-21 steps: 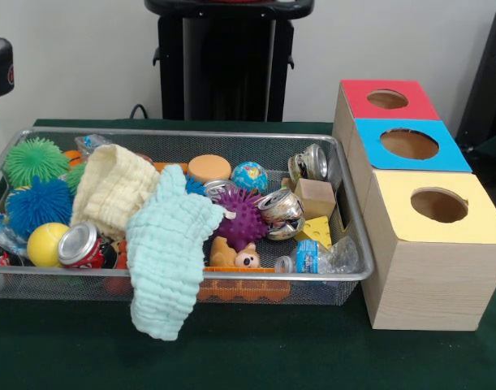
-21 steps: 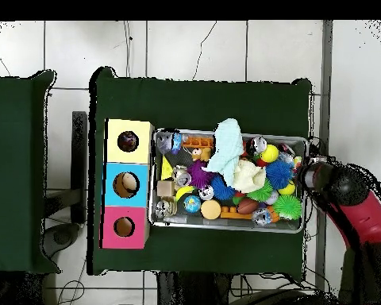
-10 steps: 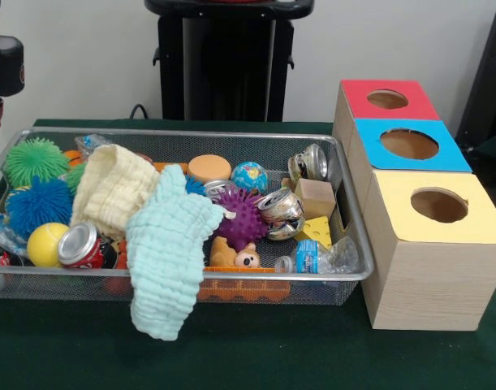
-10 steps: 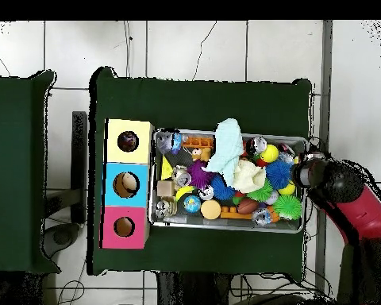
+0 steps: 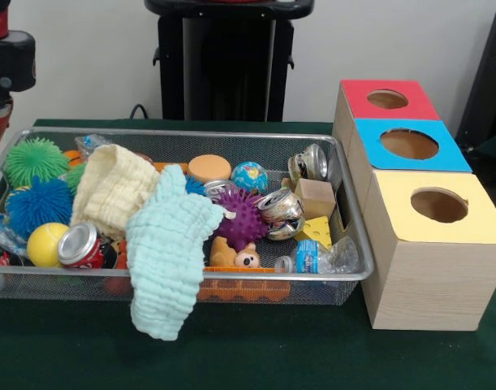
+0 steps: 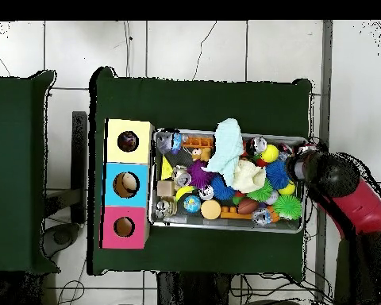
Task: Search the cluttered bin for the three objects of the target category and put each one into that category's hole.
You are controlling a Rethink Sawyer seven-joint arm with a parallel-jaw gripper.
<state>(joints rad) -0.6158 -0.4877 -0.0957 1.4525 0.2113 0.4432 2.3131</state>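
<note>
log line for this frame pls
phase: approach | arm: over bin's end by the spiky balls | gripper: cannot tell | bin: full, mint cloth over rim | holes: objects seen inside

Sitting on the bench (image 5: pixel 256 357), with the wire bin (image 5: pixel 345 244) at left in the front view and the row of three boxes (image 5: pixel 422 244) touching its right end; lying draped over the bin's near rim, a cloth (image 5: pixel 168 260); resting inside behind it, a second cloth (image 5: pixel 109 188)
</note>
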